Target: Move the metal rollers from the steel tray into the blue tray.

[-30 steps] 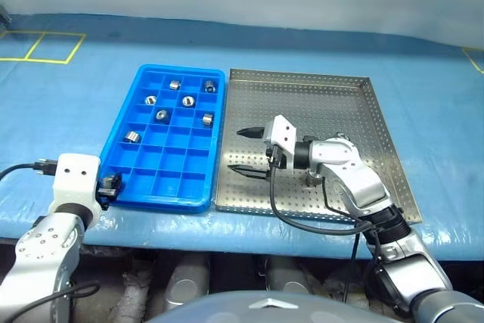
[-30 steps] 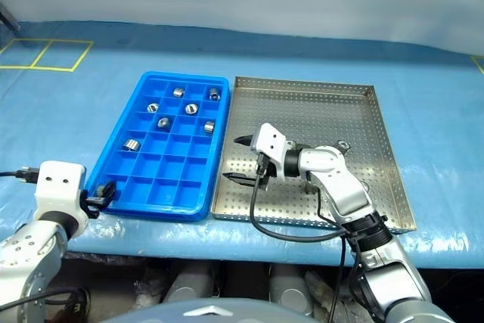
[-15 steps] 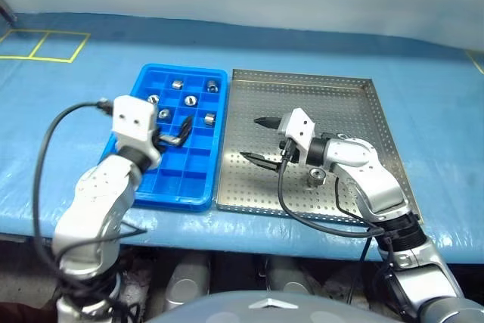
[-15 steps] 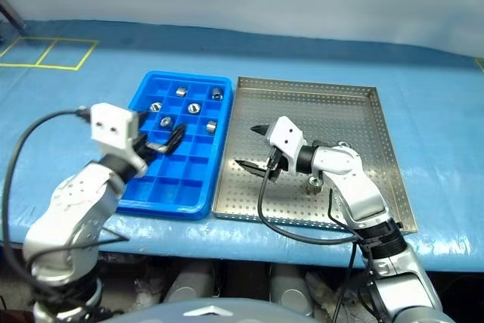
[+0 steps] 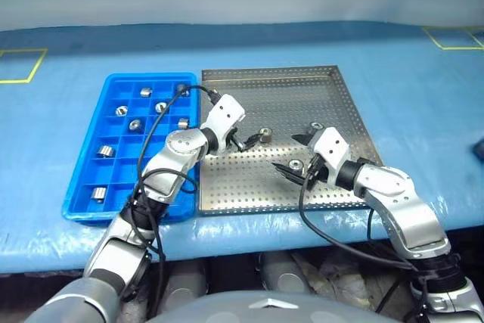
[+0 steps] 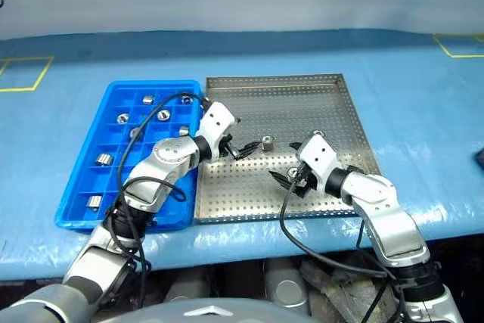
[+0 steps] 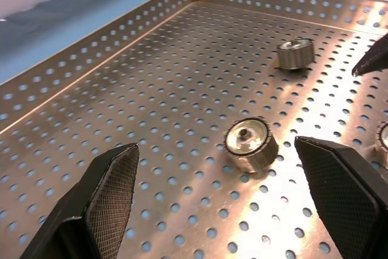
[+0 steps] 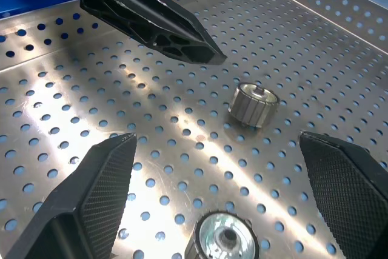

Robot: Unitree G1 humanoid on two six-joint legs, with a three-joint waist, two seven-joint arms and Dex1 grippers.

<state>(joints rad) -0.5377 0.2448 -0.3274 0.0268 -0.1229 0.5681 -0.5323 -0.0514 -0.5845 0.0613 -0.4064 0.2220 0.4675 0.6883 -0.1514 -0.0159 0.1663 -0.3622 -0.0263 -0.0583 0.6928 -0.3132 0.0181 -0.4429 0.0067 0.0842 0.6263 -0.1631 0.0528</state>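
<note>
While both arms reach over the steel tray [image 5: 355, 122], the left tool [image 5: 246, 140] hovers with its fingers spread wide and nothing between them, pointing across at a roller [image 5: 265, 135] that sits just past its tips, toward the tray's middle. From the left wrist view that roller [image 7: 250, 144] lies straight ahead between the two pads, resting flat with its dark hole facing up, so I'd say a short push forward would bring the fingers around it. The right tool [image 5: 291, 163] is likewise released and empty, with another roller [image 5: 296, 164] just at its tips and a third [image 5: 316, 126] further back. Several rollers already sit in separate compartments of the blue tray [image 5: 83, 206] on the blue counter [image 5: 423, 111]. The left arm looks nearer the middle roller and the blue tray.
</note>
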